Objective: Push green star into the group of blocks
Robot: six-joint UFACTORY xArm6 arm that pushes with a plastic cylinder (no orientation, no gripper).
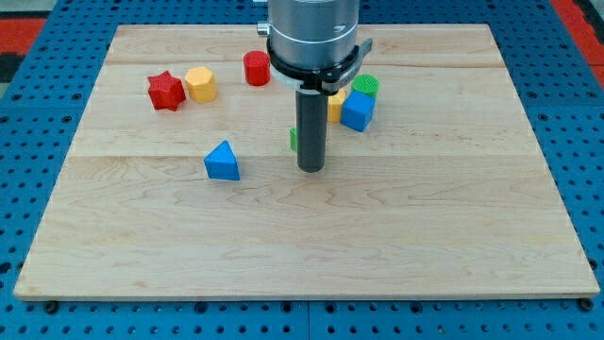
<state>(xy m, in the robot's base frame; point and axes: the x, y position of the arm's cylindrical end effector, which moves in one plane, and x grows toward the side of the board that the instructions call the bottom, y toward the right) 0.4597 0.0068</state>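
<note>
Camera view showed my tip at frame centre, the green star touching its left side. No pincer was in view, so its state could not be told.

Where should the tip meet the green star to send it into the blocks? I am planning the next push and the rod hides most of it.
Only a green sliver of the green star shows at the rod's left edge, right beside my tip. The blue cube, yellow block and green cylinder sit up and right. Probably press its lower-left face, coming from the view's bottom left, pushing up-right.
</note>
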